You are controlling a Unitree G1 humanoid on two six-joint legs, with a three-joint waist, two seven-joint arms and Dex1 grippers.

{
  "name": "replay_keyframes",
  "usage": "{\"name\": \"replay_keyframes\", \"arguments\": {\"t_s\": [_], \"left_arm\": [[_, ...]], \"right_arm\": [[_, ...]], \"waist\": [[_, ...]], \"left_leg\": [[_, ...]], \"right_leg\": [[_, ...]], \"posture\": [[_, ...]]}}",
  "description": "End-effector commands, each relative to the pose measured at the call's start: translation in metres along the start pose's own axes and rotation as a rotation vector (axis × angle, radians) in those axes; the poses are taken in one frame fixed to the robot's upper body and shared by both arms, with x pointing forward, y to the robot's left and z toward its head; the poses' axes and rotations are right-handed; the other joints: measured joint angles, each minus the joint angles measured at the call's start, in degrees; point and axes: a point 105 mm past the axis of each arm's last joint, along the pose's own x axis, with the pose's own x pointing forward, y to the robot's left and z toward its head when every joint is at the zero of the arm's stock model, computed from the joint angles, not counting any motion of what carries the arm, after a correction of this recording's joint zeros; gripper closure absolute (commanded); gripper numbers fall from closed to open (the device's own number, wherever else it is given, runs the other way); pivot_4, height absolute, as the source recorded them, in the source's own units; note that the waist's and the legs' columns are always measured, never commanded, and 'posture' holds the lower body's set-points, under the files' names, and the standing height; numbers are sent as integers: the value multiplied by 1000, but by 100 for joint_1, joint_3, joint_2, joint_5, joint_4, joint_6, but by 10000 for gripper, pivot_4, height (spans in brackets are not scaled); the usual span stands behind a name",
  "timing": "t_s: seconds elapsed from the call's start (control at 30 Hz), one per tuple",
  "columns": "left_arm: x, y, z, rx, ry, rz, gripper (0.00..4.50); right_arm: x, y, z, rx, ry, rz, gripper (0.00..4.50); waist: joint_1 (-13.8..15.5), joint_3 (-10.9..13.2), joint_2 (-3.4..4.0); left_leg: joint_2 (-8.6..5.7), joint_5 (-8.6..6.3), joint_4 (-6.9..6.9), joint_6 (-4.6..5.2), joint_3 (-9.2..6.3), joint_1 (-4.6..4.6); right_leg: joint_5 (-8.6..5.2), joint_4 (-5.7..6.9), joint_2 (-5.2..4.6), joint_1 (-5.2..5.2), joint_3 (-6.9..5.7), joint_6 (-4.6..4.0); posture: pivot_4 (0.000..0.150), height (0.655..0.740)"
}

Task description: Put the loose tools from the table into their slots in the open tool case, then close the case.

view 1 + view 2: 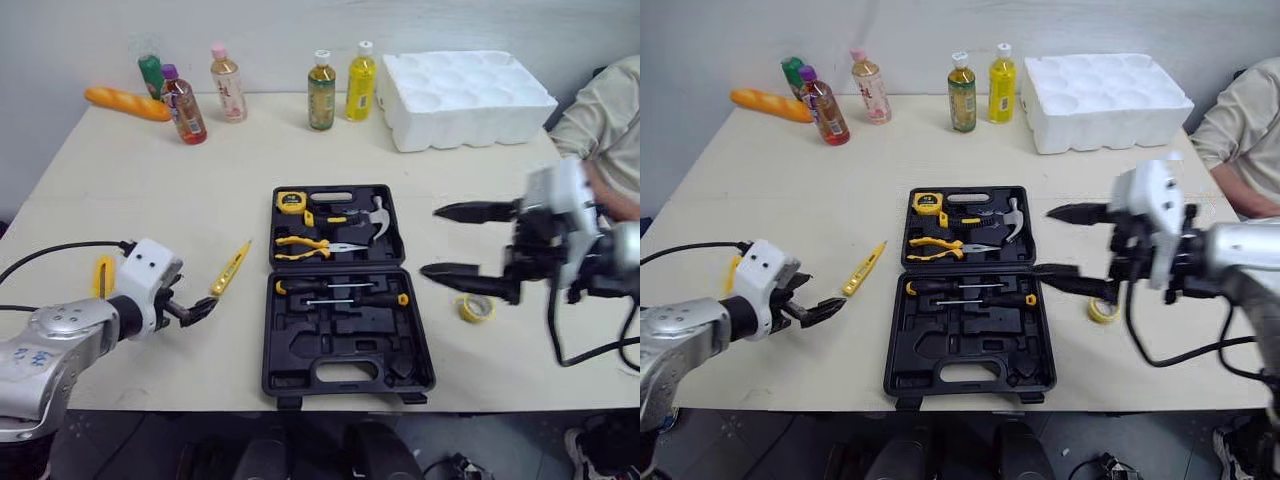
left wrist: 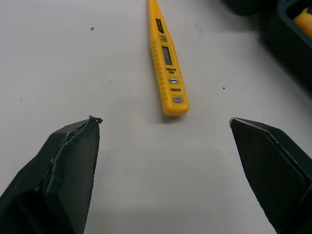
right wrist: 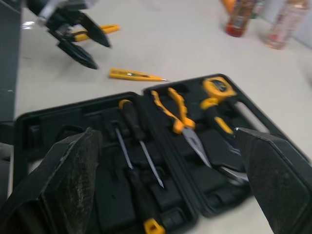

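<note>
The black tool case (image 1: 287,345) lies open at the table's middle, holding pliers (image 1: 310,246), a hammer (image 1: 378,218), a tape measure (image 1: 291,202) and screwdrivers (image 1: 340,287). A yellow tester pen (image 1: 230,268) lies loose just left of the case. My left gripper (image 1: 200,311) is open, low over the table, a short way short of the pen's blunt end (image 2: 174,100). A yellow-handled tool (image 1: 103,275) lies behind my left wrist. My right gripper (image 1: 440,242) is open above the case's right edge. A yellow tape roll (image 1: 476,307) lies on the table below it.
Several bottles (image 1: 321,92) and a bread loaf (image 1: 126,102) stand along the far edge. A white foam tray (image 1: 463,97) sits at the far right. A person's sleeve (image 1: 605,115) shows at the right edge. Bare table lies beyond the case.
</note>
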Motion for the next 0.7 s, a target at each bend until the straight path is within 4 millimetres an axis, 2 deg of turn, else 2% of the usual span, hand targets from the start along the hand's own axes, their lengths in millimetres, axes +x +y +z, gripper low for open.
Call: {"name": "replay_keyframes", "arguments": {"t_s": [0.03,0.17,0.27,0.33,0.47,0.63,0.7], "left_arm": [[17,2,13,-16,-28,47,0],[39,0,19,-83,-25,70,0],[46,-4,20,-122,-17,83,0],[47,-9,18,-78,-2,83,0],[58,-24,6,-8,59,32,0],[68,-19,-7,16,105,66,0],[73,-24,-9,0,109,46,0]], "right_arm": [[21,17,7,-46,-35,90,139],[35,25,6,-62,-48,164,139],[41,31,2,-90,-30,203,139],[43,31,2,-90,-35,207,139],[47,25,2,-83,-48,192,139],[50,25,1,-81,-49,189,139],[50,24,0,-81,-48,180,139]], "waist": [[51,1,-1],[119,1,-2],[118,4,-13],[111,5,-14],[121,4,-15],[143,2,-14],[159,-1,-12]], "left_leg": [[-2,1,7,-1,0,-3],[-2,0,16,0,1,-9],[-1,0,16,0,-1,-15],[-1,1,15,0,-1,-16],[-1,3,23,-4,-1,-13],[-1,4,23,-5,-1,0],[-2,4,24,-5,-2,1]], "right_leg": [[0,1,-2,0,0,0],[1,-1,-2,0,-1,2],[1,3,0,-1,-4,3],[1,6,1,-3,-3,3],[1,-2,1,-3,-3,3],[1,0,-1,9,-2,3],[1,0,-2,9,-2,3]], "posture": [[1500,7400],[1500,7400],[1500,7400],[1500,7400],[1500,7400],[1500,7400],[1500,7400]]}}
